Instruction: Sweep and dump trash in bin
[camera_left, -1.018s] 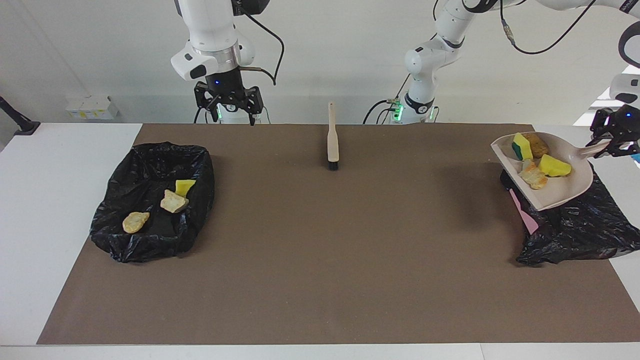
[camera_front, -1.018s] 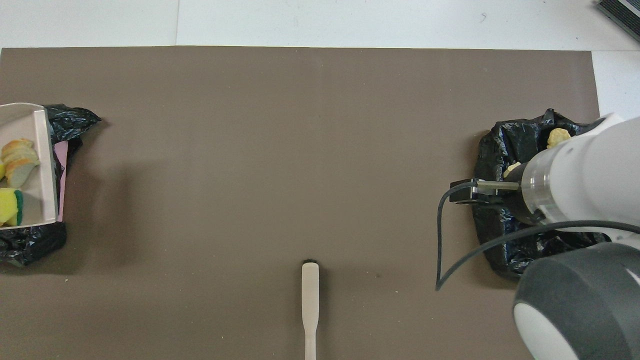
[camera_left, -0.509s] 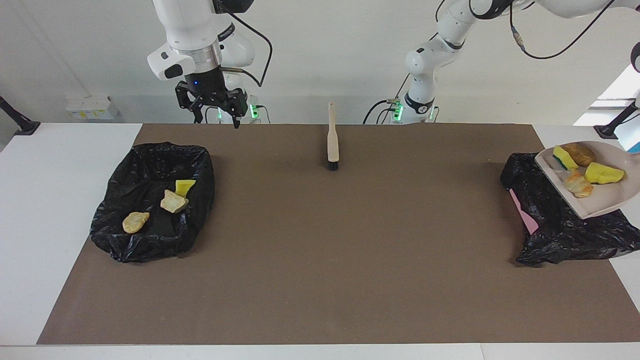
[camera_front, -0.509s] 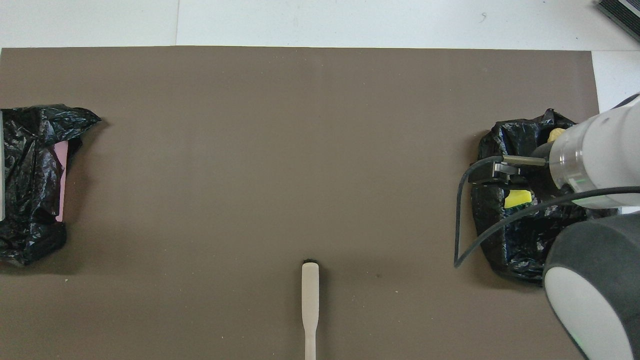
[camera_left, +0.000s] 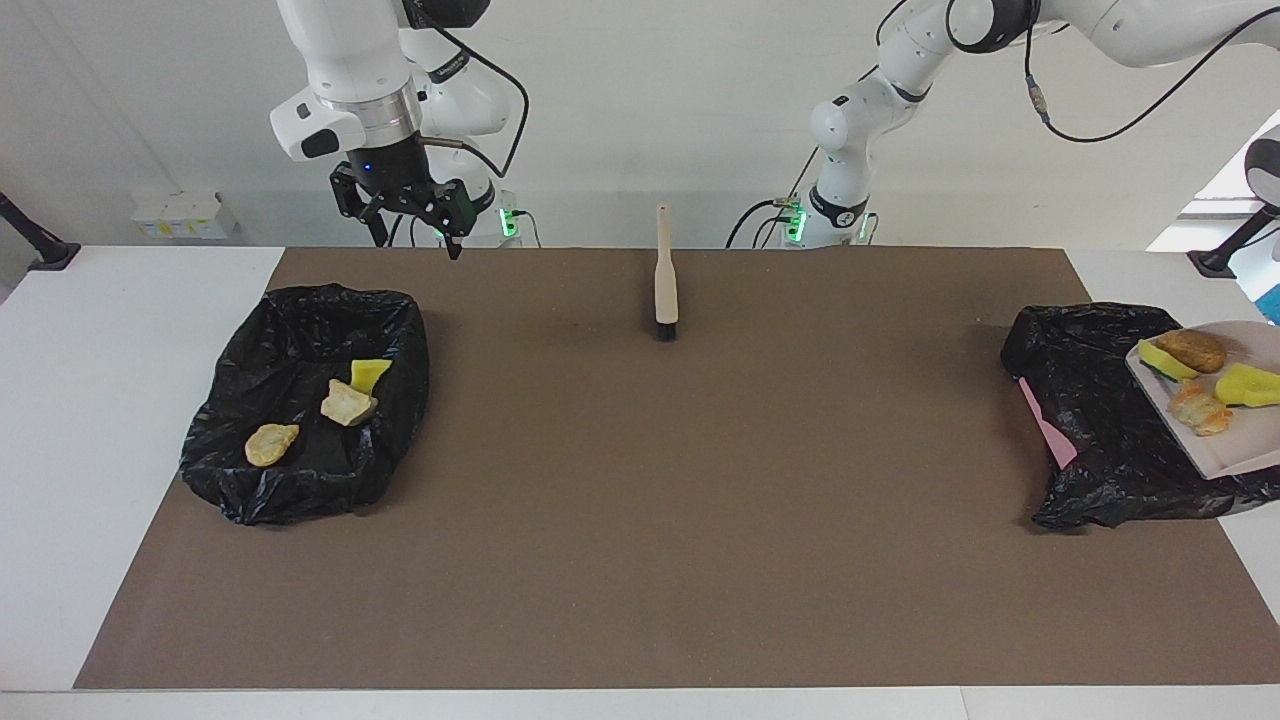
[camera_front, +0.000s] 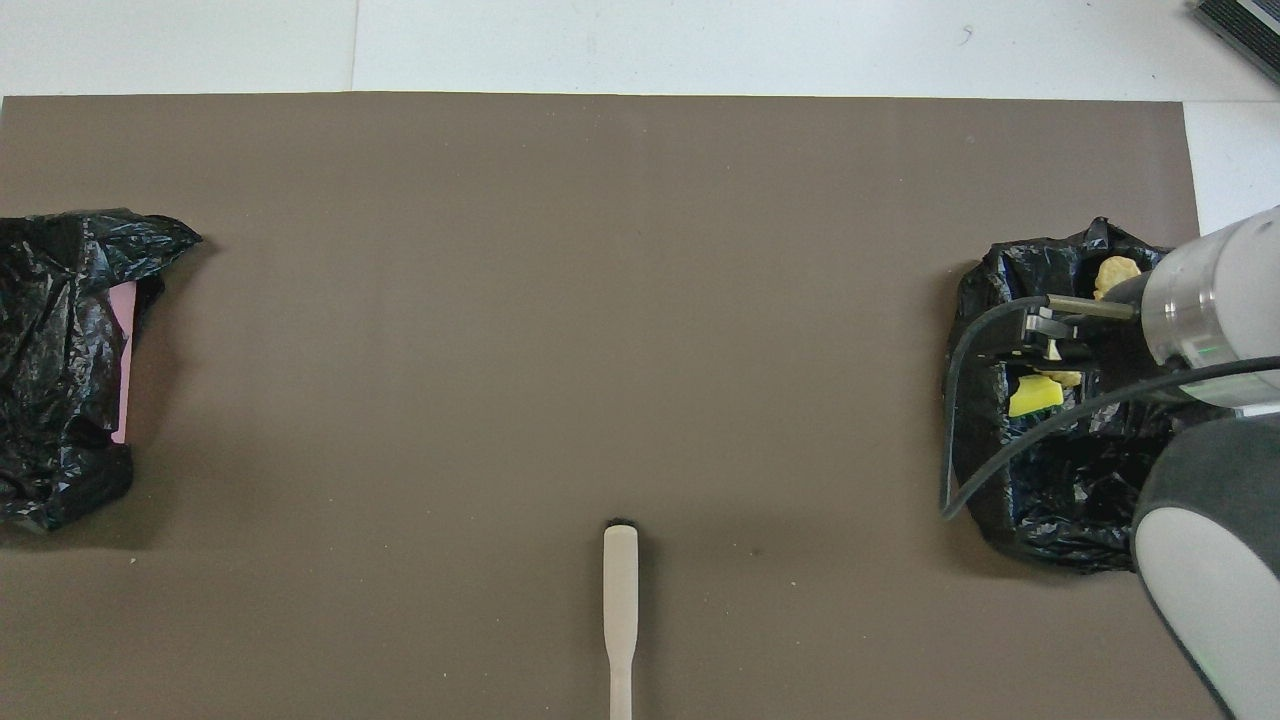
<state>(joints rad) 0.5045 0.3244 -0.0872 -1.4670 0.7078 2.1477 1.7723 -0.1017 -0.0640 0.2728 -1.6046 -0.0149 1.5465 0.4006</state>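
Note:
The beige dustpan (camera_left: 1225, 440) hangs at the view's edge over the outer side of the black-bagged bin (camera_left: 1080, 400) at the left arm's end. It carries trash: a brown piece (camera_left: 1192, 350), two yellow chunks (camera_left: 1250, 385) and a croissant-like piece (camera_left: 1200, 410). Its handle and my left gripper are out of view. My right gripper (camera_left: 415, 240) hangs open and empty above the table edge beside the other bagged bin (camera_left: 235, 400). That bin holds a yellow chunk (camera_left: 370, 373) and two tan pieces (camera_left: 347, 404).
A beige brush (camera_left: 665, 275) with black bristles lies on the brown mat at the middle, near the robots, also seen from overhead as the brush (camera_front: 620, 590). The right arm's wrist (camera_front: 1200, 310) covers part of its bin (camera_front: 1040, 500) from above.
The dustpan with its trash has moved outward toward the left arm's end and lower, and the left gripper has left the view. The right arm has swung toward its own end of the table.

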